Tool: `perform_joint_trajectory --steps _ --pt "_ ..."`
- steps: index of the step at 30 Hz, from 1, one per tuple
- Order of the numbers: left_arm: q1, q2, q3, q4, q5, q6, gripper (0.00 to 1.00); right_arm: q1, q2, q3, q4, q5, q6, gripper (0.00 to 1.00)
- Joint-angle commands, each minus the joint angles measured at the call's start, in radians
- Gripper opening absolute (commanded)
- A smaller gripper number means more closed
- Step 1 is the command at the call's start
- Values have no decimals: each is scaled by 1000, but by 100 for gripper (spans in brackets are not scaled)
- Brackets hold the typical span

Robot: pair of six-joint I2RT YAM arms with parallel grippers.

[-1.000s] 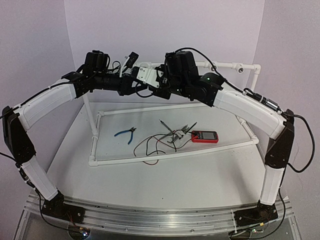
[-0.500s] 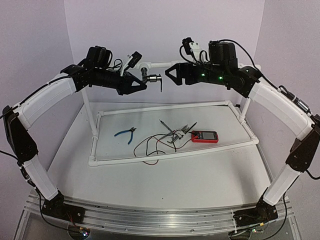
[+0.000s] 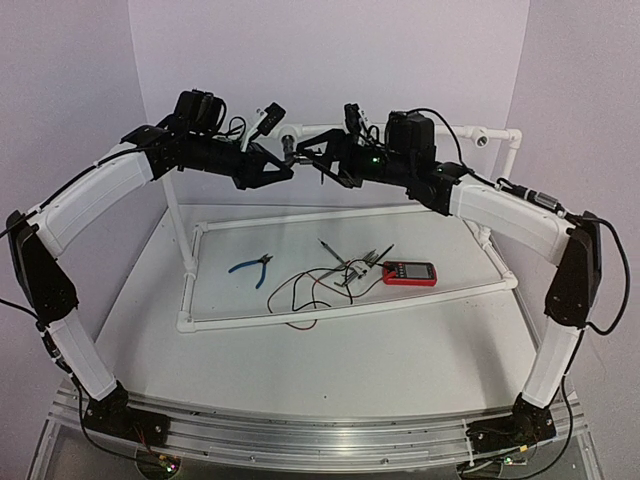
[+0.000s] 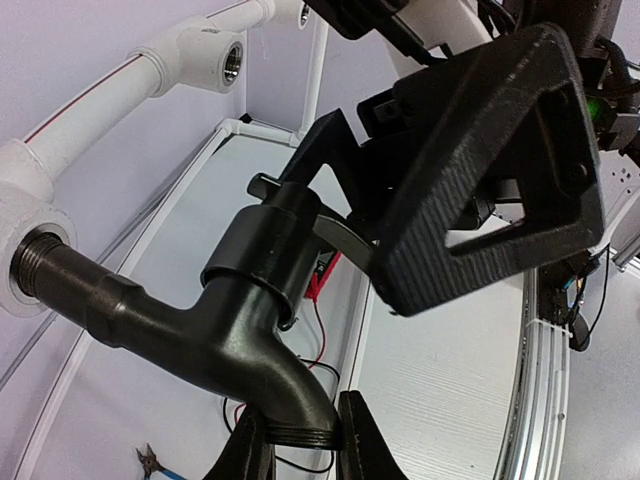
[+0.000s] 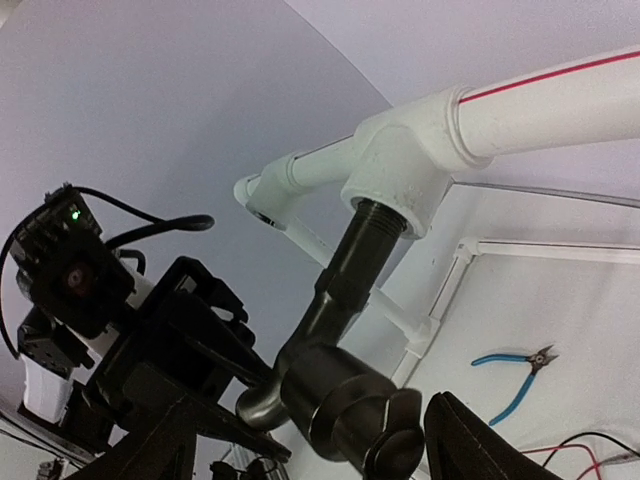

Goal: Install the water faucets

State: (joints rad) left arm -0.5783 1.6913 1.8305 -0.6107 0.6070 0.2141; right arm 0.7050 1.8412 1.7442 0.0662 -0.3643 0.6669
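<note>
One faucet (image 4: 240, 330) seated in white socket (image 4: 25, 210), left hand (image 4: 300, 440) pinching spout rim, right hand (image 5: 310, 440) spread astride lever

Down below me there's a white surface (image 3: 330, 350), and a rectangle of white pipe (image 3: 350, 306) lies flat on it. Inside that frame, over on the left, lie blue-handled pliers (image 3: 252, 267). To their right is a loose tangle of red and black wires (image 3: 300, 292), then thin metal probes (image 3: 352, 264). Just beside those sits a red multimeter (image 3: 409, 272), face up. A metal rail (image 3: 320, 435) runs along the near edge.
</note>
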Motion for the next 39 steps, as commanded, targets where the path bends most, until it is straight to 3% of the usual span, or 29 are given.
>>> perform_joint_trajectory --steps 1,7,11,12,14,18,21,29,35,39 --pt "0 -27 80 78 11 67 0 -13 61 43 177 -62 146 72" --pt "0 -27 82 85 6 75 0 -14 110 62 215 -105 216 51" --pt "-1 -30 75 86 6 82 0 -15 115 26 314 -106 285 28" --pt "0 -33 71 90 9 82 4 -15 120 13 352 -106 314 23" --pt "1 -44 57 102 15 81 25 -15 133 -17 444 -98 374 17" --pt "2 -78 17 133 14 46 55 -15 169 -75 626 -54 493 11" --pt "2 -107 -13 150 -11 -14 67 -15 204 -102 783 -15 586 8" --pt "5 -207 -131 237 -118 -308 72 6 299 -121 1097 144 788 4" --pt "3 -197 -183 310 -186 -527 75 44 377 -31 1179 252 834 2" --pt "-4 -146 -139 301 -201 -590 79 63 381 -40 1216 327 836 1"
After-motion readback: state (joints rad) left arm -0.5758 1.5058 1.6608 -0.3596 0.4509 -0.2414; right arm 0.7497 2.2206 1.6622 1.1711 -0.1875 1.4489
